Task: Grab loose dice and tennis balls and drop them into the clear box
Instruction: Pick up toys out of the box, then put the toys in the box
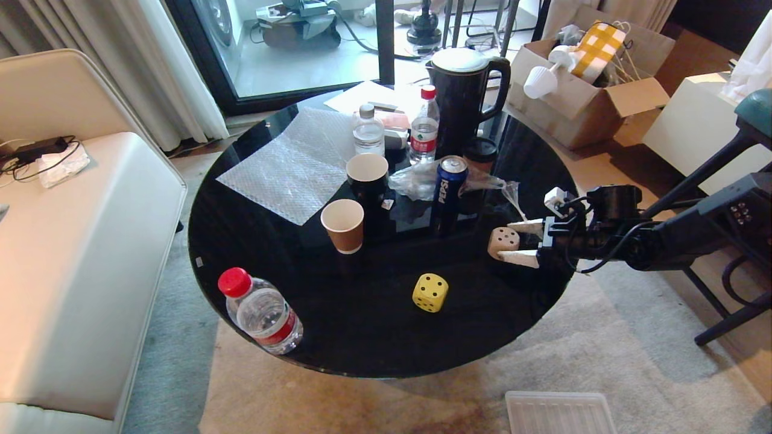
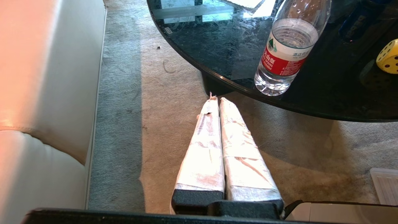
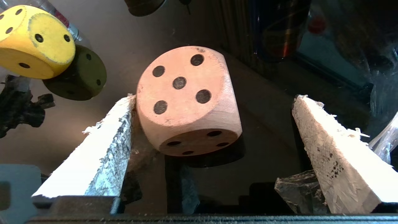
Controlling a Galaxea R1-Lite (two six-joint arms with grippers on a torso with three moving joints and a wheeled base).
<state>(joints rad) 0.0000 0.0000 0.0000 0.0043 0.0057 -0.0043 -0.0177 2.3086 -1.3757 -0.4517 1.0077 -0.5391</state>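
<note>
Round black glass surface [image 1: 362, 337] in a living room, cluttered with cups and bottles.
The right tool [image 1: 523, 243] is spread wide around the tan die [image 1: 503, 242], one finger touching it; the yellow die [image 1: 430, 293] sits near. The left tool [image 2: 216, 101], clenched empty, hangs over carpet.

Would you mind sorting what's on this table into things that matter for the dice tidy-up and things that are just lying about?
For the job: tan die, between the open right end effector's fingers; yellow die.

Just lying about: Pepsi can, two paper cups, water bottles, black jug, bubble wrap.
</note>
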